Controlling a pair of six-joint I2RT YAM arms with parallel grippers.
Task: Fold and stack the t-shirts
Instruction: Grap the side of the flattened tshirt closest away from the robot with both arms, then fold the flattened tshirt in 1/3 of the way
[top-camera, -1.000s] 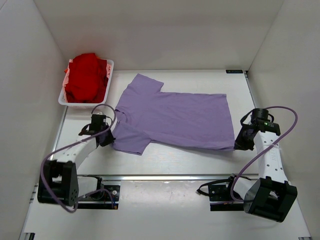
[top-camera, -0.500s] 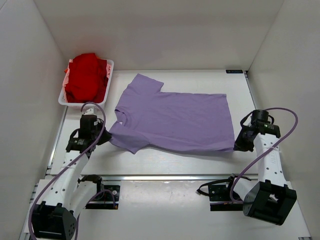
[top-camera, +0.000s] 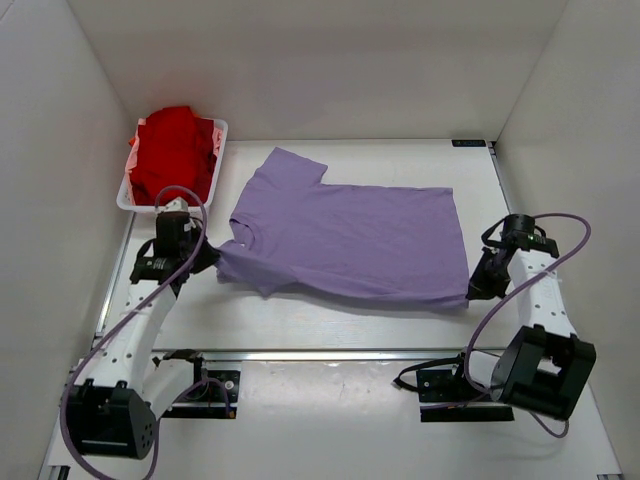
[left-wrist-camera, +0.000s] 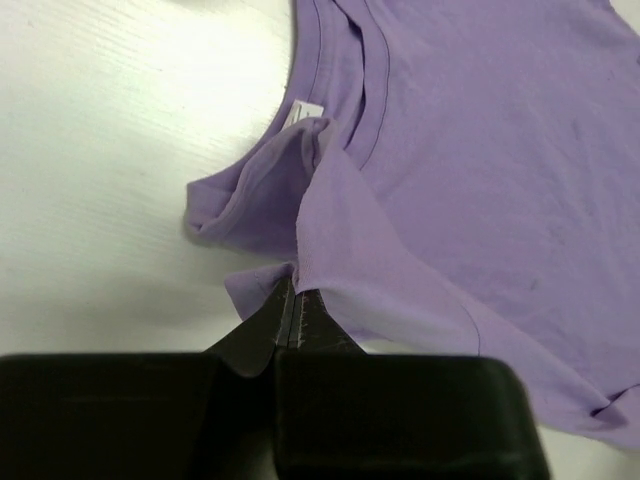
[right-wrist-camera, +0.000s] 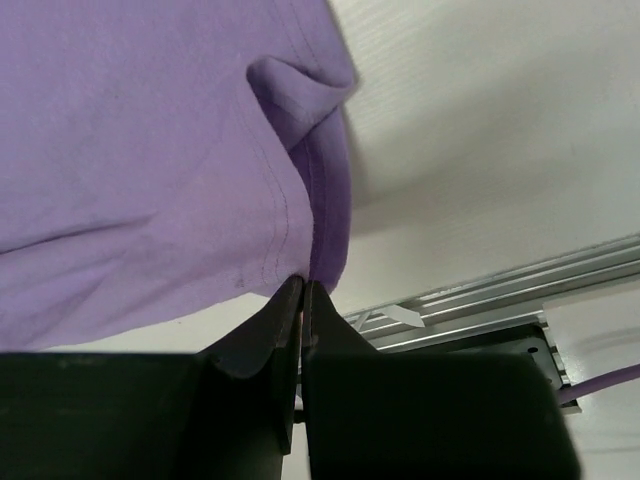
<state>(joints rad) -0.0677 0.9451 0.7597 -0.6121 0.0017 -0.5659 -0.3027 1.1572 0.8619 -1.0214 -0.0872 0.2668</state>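
The purple shirt (top-camera: 350, 245) lies spread on the table (top-camera: 330, 322), just right of the white tray (top-camera: 222, 138). Its collar end points toward the tray and its hem away from it. The left gripper (top-camera: 207, 262) is clenched on a pinch of purple cloth at the shoulder beside the collar, on the side of the shirt closest to the tray. The cloth there is drawn up into a small fold. The right gripper (top-camera: 472, 290), well away from the tray, is pinched tight on the near hem corner, which puckers at the fingertips. The red shirt (top-camera: 172, 155) sits bunched in a heap inside the tray, filling it.
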